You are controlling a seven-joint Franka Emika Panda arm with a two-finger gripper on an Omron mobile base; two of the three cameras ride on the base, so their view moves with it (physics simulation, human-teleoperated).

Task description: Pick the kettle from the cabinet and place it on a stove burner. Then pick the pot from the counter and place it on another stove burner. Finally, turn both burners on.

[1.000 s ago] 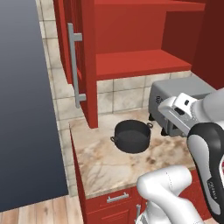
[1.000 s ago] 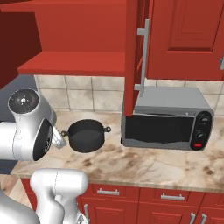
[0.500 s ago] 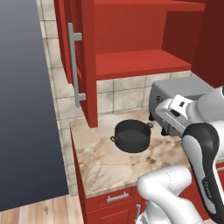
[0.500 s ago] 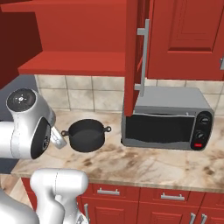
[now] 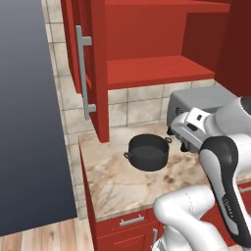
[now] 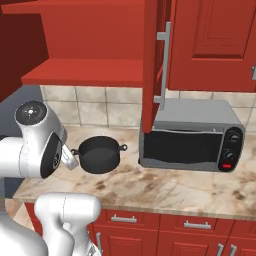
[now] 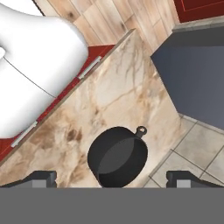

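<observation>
Hovering wide-spread gripper [image 7: 111, 177] above the pot [image 7: 117, 162]; microwave [image 6: 192, 135] front in right base view.

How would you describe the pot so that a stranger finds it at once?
Find the marbled counter under the open red cabinet. Near the tiled wall, left of the grey microwave, stands the pot. It is round, squat and black, with two small loop handles and no lid.

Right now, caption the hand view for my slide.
Open gripper poised above the squat round black pot on the beige-brown marbled stone counter, beside the tiled wall.
</observation>
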